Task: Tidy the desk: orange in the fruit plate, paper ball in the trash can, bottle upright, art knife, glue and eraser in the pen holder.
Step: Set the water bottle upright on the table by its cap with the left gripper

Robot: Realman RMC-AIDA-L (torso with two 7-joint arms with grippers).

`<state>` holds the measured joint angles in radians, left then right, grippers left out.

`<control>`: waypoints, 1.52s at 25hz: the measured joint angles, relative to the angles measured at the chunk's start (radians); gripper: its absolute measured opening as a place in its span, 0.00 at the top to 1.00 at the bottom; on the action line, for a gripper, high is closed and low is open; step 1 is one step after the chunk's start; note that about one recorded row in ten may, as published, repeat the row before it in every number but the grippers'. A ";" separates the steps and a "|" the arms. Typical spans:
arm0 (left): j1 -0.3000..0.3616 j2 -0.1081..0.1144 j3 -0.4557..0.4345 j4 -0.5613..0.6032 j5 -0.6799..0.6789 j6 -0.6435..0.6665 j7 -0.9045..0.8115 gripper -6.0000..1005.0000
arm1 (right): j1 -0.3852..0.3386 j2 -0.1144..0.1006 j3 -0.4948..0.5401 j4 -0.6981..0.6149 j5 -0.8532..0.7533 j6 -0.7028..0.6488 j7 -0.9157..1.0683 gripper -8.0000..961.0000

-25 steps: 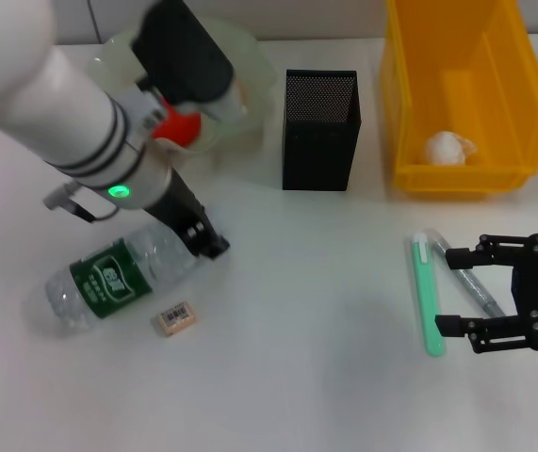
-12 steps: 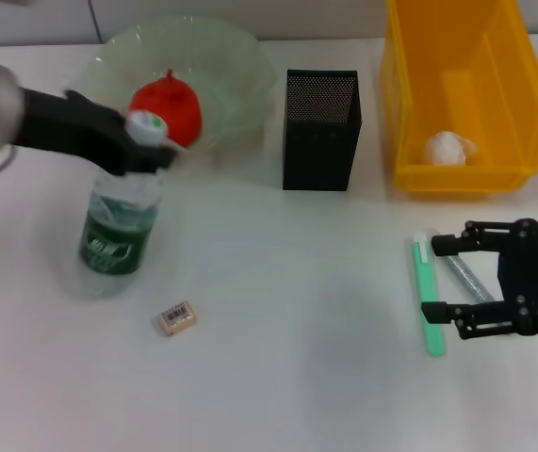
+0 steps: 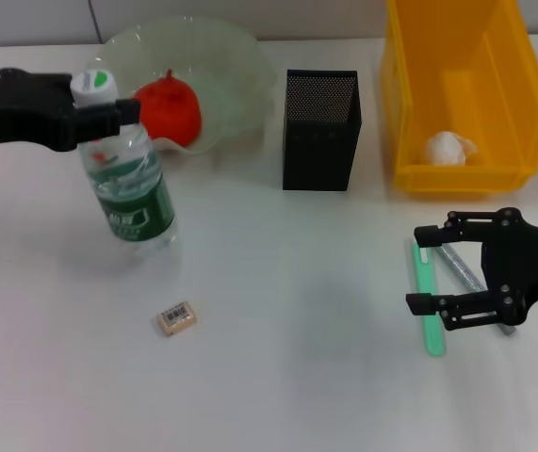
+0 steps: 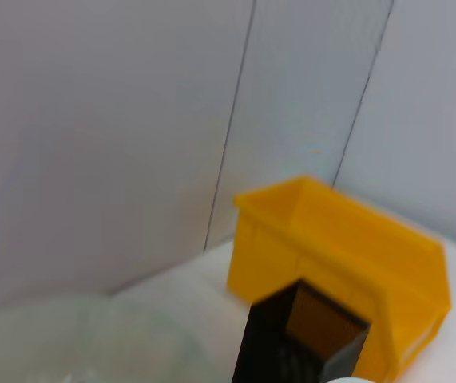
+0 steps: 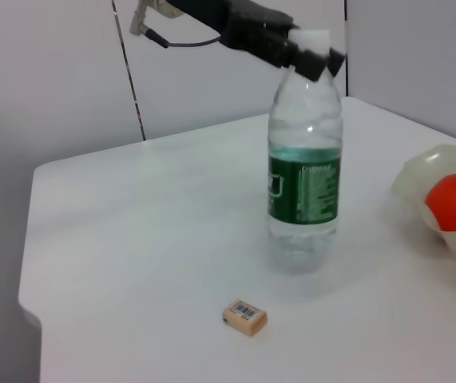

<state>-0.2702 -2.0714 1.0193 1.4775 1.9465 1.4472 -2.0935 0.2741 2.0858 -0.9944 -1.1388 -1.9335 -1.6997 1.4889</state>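
Bottle stands upright at the left of the desk, just in front of the fruit plate holding the orange, with the left gripper clamped on its neck below the cap. Eraser lies nearer, apart from it. At the right, the right gripper hovers with fingers apart over the green art knife.

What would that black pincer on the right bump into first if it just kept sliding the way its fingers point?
Probably the green art knife: the right pincer points toward the robot's left, open, fingertips over it. If it passes above the knife, the table beyond looks free.
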 joint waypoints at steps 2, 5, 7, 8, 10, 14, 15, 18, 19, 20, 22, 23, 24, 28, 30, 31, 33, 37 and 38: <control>0.033 -0.001 0.000 -0.043 -0.104 -0.024 0.095 0.56 | 0.001 0.000 -0.001 0.003 0.001 0.000 0.000 0.15; 0.055 0.002 -0.021 -0.162 -0.239 -0.072 0.249 0.56 | 0.005 0.000 -0.002 0.015 0.008 0.000 0.000 0.15; 0.053 0.003 -0.035 -0.194 -0.258 -0.083 0.282 0.56 | 0.006 0.000 -0.002 0.019 0.011 -0.002 0.000 0.15; 0.048 0.003 -0.048 -0.224 -0.268 -0.087 0.308 0.56 | 0.006 0.000 -0.002 0.019 0.011 -0.003 0.001 0.15; 0.032 0.003 -0.073 -0.284 -0.284 -0.093 0.372 0.56 | 0.006 0.001 -0.002 0.020 0.012 -0.006 0.001 0.15; -0.016 0.003 -0.104 -0.417 -0.306 -0.118 0.506 0.56 | 0.009 0.002 -0.003 0.024 0.012 -0.009 0.000 0.15; -0.029 0.003 -0.112 -0.450 -0.313 -0.125 0.530 0.56 | 0.012 0.002 -0.004 0.026 0.012 -0.009 0.000 0.15; -0.054 0.003 -0.129 -0.510 -0.324 -0.155 0.574 0.56 | 0.019 0.002 -0.005 0.036 0.012 -0.010 0.000 0.15; -0.058 0.002 -0.132 -0.524 -0.325 -0.168 0.583 0.56 | 0.021 0.002 -0.005 0.040 0.012 -0.010 0.001 0.15; -0.064 0.002 -0.134 -0.548 -0.328 -0.197 0.605 0.56 | 0.023 0.002 -0.006 0.043 0.012 -0.011 0.001 0.15; -0.064 0.002 -0.134 -0.558 -0.331 -0.205 0.621 0.56 | 0.025 0.001 -0.006 0.046 0.012 -0.011 0.001 0.15; -0.065 0.003 -0.135 -0.571 -0.337 -0.209 0.641 0.56 | 0.025 0.000 -0.006 0.048 0.012 -0.011 0.002 0.15; -0.067 0.003 -0.135 -0.581 -0.343 -0.210 0.656 0.56 | 0.025 0.000 -0.006 0.051 0.012 -0.011 0.001 0.15; -0.077 0.004 -0.137 -0.635 -0.382 -0.217 0.728 0.56 | 0.033 -0.001 -0.006 0.065 0.012 -0.010 -0.002 0.15; -0.083 0.005 -0.136 -0.656 -0.389 -0.220 0.756 0.56 | 0.039 -0.002 -0.006 0.071 0.012 -0.010 -0.002 0.15; -0.086 0.005 -0.136 -0.664 -0.389 -0.221 0.767 0.56 | 0.039 -0.002 -0.006 0.071 0.012 -0.010 -0.002 0.15; -0.089 0.005 -0.135 -0.675 -0.390 -0.223 0.774 0.56 | 0.041 -0.002 -0.006 0.072 0.011 -0.010 0.000 0.15; -0.090 0.005 -0.144 -0.703 -0.403 -0.229 0.802 0.53 | 0.042 -0.003 -0.006 0.073 0.011 -0.008 0.000 0.15; -0.090 0.005 -0.145 -0.708 -0.405 -0.230 0.806 0.52 | 0.042 -0.003 -0.006 0.073 0.011 -0.006 -0.001 0.15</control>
<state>-0.3605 -2.0663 0.8742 0.7697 1.5415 1.2169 -1.2870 0.3160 2.0831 -1.0001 -1.0658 -1.9221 -1.7060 1.4877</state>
